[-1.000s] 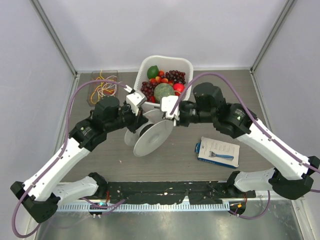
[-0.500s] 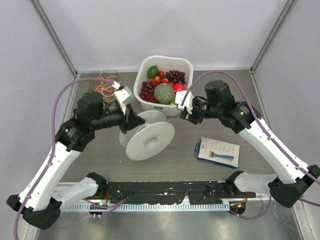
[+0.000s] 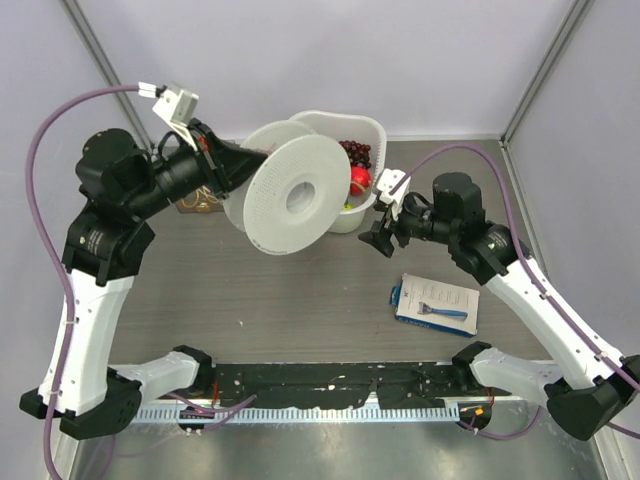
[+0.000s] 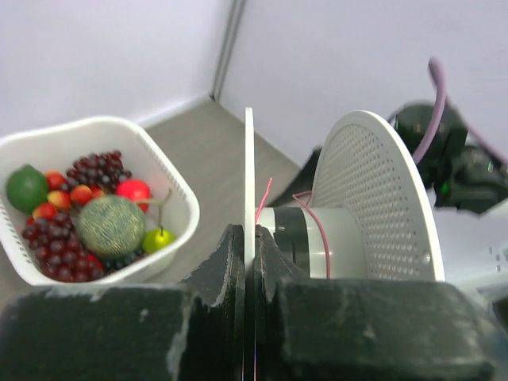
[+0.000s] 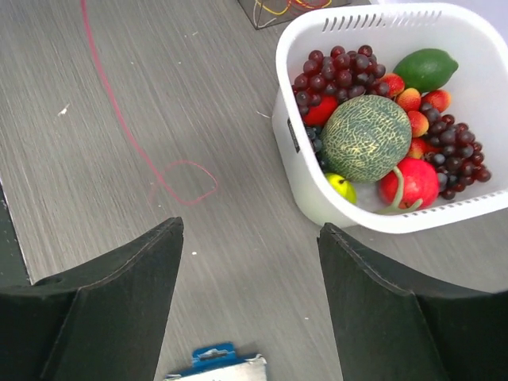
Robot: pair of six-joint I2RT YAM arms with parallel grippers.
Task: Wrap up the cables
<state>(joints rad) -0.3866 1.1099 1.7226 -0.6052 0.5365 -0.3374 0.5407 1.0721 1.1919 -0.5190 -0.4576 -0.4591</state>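
My left gripper [image 3: 228, 166] is shut on the thin rim of one flange of a white spool [image 3: 290, 195] and holds it raised on edge in front of the basket. In the left wrist view the flange [image 4: 249, 171] runs between my shut jaws [image 4: 249, 238], and a thin red cable [image 4: 324, 242] loops over the grey hub. My right gripper [image 3: 384, 226] hangs open to the right of the spool, holding nothing. A loose red cable [image 5: 151, 159] hangs from the spool with a small loop. More cables [image 5: 286, 6], yellow and red, sit in a clear box at the back.
A white basket [image 5: 305, 202] of fruit, with a melon, grapes and a lime, stands at the back centre, partly hidden by the spool in the top view [image 3: 372, 130]. A blue and white packet [image 3: 435, 302] lies at the right front.
My left arm has lifted the spool off the table, up and towards the back. My right gripper has opened, left the spool and drawn back to the right.
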